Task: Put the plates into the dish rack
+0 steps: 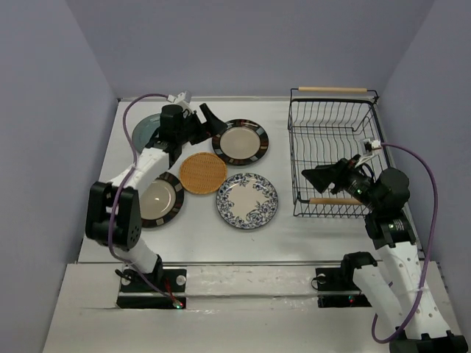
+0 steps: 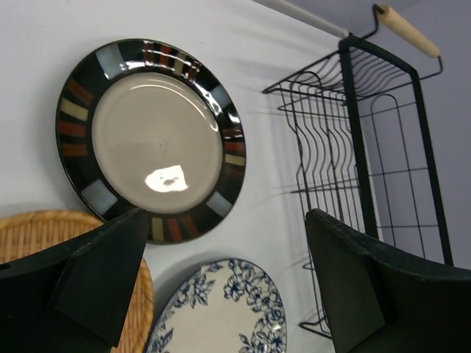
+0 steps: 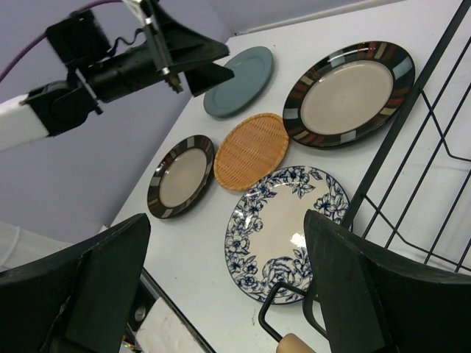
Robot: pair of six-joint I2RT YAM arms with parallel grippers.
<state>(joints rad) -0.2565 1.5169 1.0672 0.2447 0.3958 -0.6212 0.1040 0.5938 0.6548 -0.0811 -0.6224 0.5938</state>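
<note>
My left gripper (image 1: 207, 118) hangs wide open, empty, between the teal plate (image 1: 143, 131) and the larger striped-rimmed plate (image 1: 240, 142). All five plates lie flat, left of the dish rack (image 1: 293, 151). My right gripper (image 1: 324, 176), open and empty, hovers by its near handle (image 1: 335, 200); a careless swing could snag wire

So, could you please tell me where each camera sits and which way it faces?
Top external: above, behind the bases, looking down at the table; both arms show.
Left wrist: on the left gripper, facing the far striped plate and dish rack; its fingers show.
Right wrist: on the right gripper beside the rack, facing all five plates; its fingers, left arm show.
Shared: both wrist views show the floral plate.
</note>
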